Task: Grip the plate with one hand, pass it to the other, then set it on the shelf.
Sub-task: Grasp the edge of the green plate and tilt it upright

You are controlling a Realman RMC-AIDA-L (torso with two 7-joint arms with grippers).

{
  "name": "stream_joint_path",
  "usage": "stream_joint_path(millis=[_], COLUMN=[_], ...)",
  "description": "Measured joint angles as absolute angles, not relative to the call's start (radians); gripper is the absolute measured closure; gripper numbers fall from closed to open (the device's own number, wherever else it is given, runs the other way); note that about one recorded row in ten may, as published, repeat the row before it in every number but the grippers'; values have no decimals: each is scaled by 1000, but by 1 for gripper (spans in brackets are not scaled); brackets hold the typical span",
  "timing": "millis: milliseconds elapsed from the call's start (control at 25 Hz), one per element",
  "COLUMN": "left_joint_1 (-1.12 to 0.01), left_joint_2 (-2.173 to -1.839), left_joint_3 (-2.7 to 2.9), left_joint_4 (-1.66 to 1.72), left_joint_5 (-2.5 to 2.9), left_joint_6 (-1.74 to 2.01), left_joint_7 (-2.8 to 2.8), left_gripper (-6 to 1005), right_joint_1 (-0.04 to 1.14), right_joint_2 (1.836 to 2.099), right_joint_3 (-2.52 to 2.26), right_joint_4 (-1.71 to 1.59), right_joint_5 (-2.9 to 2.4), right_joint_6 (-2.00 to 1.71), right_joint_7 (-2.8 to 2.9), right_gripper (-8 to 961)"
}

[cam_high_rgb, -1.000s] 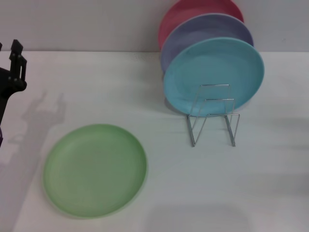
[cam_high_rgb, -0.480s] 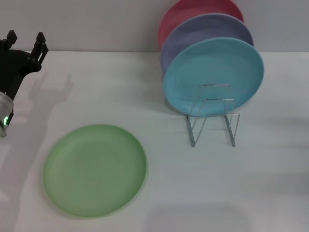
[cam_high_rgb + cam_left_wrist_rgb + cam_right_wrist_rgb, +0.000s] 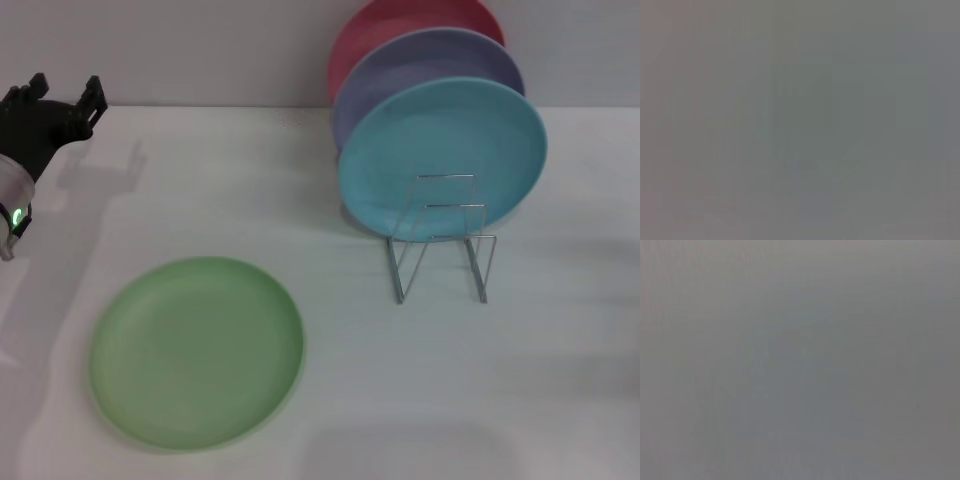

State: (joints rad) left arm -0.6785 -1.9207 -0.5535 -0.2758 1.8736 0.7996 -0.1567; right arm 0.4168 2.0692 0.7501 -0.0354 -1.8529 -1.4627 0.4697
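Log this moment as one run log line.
left pincer: open, raised at table's far left | green plate: flat on table, untouched | rack: front slot free

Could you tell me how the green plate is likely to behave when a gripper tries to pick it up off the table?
The green plate lies flat on the table, so its low rim probably gives the jaws little to catch. Its smooth matte face suggests it may slide when nudged. It looks stiff, so it should hold shape when lifted by one edge.

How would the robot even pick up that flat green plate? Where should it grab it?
Probably by the rim. The green plate lies flat on the table, so only its raised edge offers a hold. The left gripper, open at the far left, is nearest, so the plate's left edge suits it best, one finger over and one under.
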Motion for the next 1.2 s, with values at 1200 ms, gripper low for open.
stream_joint_path(millis=[1200], left_joint_1=[-80], left_joint_2=[-2058], left_joint_3=[-1554], left_joint_4=[-1572], left_joint_5=[2615], left_joint_6=[-333], left_joint_7=[275], left_gripper=[305], right_joint_1=[449], right_joint_2=[2071], right_joint_3=[720], right_joint_4=[-34], right_joint_5=[-1853], right_joint_6=[-1459], right_joint_7=[466], right_gripper=[346])
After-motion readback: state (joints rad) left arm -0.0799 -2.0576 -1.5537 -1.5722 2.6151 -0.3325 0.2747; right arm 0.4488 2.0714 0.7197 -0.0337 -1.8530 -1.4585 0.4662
